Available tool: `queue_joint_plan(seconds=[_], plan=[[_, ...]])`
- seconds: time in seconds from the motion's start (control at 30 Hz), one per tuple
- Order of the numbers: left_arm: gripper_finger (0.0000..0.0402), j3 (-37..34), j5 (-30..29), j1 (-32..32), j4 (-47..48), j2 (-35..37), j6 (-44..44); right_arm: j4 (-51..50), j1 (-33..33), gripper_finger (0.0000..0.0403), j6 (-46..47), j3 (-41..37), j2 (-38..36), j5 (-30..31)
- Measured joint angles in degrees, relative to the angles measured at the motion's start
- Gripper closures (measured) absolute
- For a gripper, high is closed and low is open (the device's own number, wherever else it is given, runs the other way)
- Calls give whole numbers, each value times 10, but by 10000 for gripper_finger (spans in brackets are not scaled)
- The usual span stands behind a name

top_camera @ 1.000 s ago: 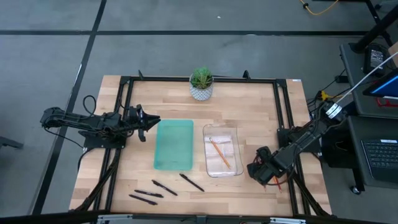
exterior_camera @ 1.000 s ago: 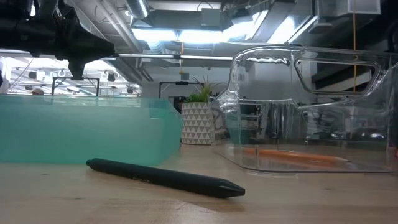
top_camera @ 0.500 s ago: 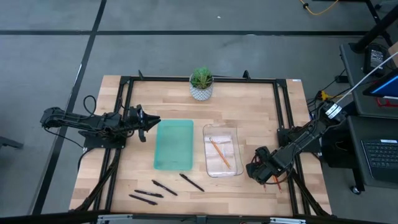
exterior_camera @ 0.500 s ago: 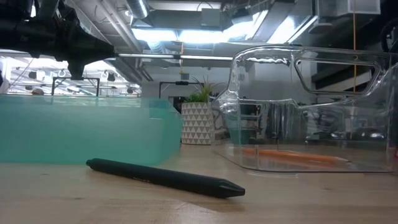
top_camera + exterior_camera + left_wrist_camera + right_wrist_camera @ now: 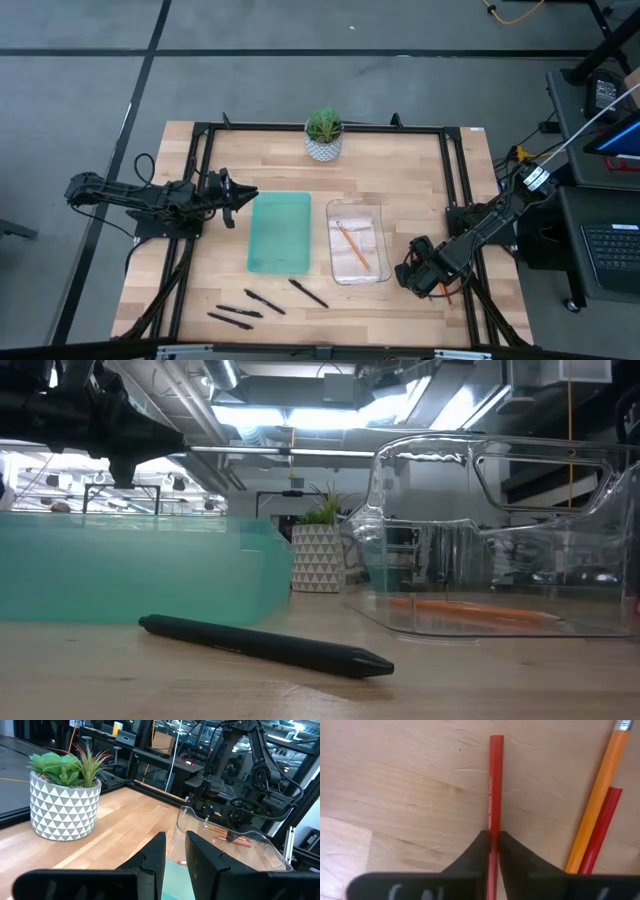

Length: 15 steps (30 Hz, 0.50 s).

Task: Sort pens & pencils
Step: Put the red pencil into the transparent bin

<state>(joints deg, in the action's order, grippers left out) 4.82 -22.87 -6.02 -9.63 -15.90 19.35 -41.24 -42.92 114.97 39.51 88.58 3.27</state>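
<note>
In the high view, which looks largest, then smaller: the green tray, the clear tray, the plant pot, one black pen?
1. green tray
2. clear tray, slightly smaller
3. plant pot
4. black pen, thinnest

Even, bright overhead light; shadows on the desk are faint. Ceiling lights glare in the low view. The nearest black pen is slightly soft.

No legible text anywhere.

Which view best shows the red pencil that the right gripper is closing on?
The right wrist view: the red pencil runs straight between the right gripper's fingers, which pinch it. The high view shows only a red sliver under that gripper; the left wrist view shows it far off; the low view, not at all.
</note>
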Motion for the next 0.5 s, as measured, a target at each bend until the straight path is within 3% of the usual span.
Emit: queue_joint_plan(seconds=[0.13,0.5], plan=[[333,0,0,0,0,0,0,-1,0,388,-16,0,0,1],[333,0,0,0,1,0,0,-48,1,394,-41,-6,-35,33]])
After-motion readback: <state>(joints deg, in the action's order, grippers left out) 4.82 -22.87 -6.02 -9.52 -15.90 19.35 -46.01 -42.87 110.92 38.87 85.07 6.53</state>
